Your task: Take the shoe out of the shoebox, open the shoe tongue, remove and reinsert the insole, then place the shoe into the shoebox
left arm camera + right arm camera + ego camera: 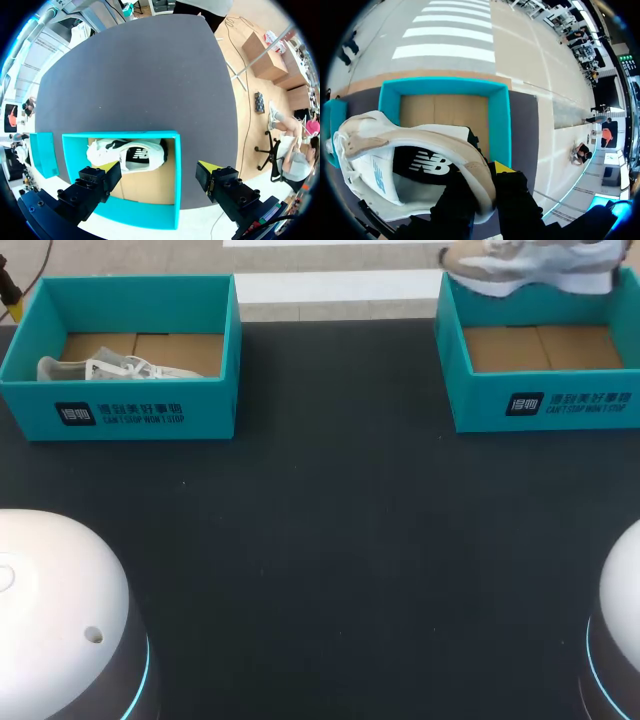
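1. Nearest the robot, two white rounded arm bases, the left (60, 610) and the right (622, 625), sit at the close edge of the counter (330, 540). Both are well short of the right shoebox (545, 405).
2. The dark counter runs from these bases out to the right shoebox.
3. The right shoebox is teal and open-topped, and its brown cardboard floor shows. In the right wrist view its wall (502, 120) lies beneath the gripped shoe.
4. The left shoebox (130, 415), also teal, stands well apart from the right shoebox, off to its left and level with it.
5. Inside the left shoebox lies the boxed shoe (115, 368). It is white and grey, and it rests on the cardboard against the wall closest to the robot. In the left wrist view the boxed shoe (127, 155) shows a dark insole.
6. The left end effector (158, 169) hangs above the left shoebox (172, 175). Its fingers are spread wide and touch nothing. One finger is over the boxed shoe's side and the other is past the box wall, over the counter.
7. The right end effector (482, 187) is clamped on the lifted shoe (395, 165). It pinches the rim of the shoe's opening, with one finger inside and the other outside.
8. The lifted shoe (530, 265) is white and beige with a black insole. It hangs above the near wall of the right shoebox, clear of it.
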`<state>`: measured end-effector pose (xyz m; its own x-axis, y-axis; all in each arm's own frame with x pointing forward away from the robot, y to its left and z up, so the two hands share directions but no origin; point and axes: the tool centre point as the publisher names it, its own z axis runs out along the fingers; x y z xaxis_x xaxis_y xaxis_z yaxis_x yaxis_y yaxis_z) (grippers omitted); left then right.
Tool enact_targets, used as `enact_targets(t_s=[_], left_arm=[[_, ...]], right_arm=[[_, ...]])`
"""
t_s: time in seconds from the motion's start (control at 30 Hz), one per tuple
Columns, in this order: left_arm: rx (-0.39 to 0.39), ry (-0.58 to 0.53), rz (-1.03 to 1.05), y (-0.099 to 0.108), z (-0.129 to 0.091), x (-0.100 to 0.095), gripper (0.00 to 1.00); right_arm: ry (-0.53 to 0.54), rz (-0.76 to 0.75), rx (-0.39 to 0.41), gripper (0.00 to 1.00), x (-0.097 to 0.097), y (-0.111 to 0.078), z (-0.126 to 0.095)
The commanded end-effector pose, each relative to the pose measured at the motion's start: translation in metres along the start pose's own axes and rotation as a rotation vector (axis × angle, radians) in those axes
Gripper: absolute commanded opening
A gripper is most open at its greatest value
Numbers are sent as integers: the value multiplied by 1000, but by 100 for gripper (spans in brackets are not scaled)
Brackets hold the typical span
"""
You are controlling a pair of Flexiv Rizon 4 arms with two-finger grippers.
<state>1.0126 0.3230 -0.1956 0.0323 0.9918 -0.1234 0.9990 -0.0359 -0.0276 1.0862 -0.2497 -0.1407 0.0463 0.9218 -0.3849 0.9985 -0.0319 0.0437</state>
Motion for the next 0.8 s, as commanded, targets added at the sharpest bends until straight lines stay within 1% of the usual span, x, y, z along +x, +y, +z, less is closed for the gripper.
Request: enact_targets(t_s=[0.03,0.07,0.1,0.17,0.27,0.3,0.33,0.37,0.4,0.43,0.53,0.67,0.8], left_arm=[[1,1,1,0,-1,0,100],[1,1,1,0,-1,0,100],[1,1,1,0,-1,0,100],[1,1,1,0,-1,0,100],[1,1,1,0,-1,0,100],[1,1,1,0,-1,0,100],[1,1,1,0,-1,0,100],[1,1,1,0,-1,0,100],[1,1,1,0,-1,0,100],[1,1,1,0,-1,0,100],[1,1,1,0,-1,0,100],[1,1,1,0,-1,0,100],[1,1,1,0,-1,0,100]], right_arm=[[-22,40,-68,0,22,-50,-21],[-2,38,-94,0,28,-56,-25],[8,63,-101,0,33,-63,-29],[-2,54,-104,0,46,-76,-35],[-34,57,-81,0,63,-98,-42],[-16,40,-97,0,69,-105,-44],[-32,66,-80,0,75,-114,-46],[-47,59,-77,0,79,-122,-48],[-41,39,-88,0,85,-129,-50],[-42,57,-74,0,88,-137,-52],[-22,71,-75,0,99,-158,-59],[-18,74,-58,0,116,-182,-69],[-12,61,-11,0,136,-202,-76]])
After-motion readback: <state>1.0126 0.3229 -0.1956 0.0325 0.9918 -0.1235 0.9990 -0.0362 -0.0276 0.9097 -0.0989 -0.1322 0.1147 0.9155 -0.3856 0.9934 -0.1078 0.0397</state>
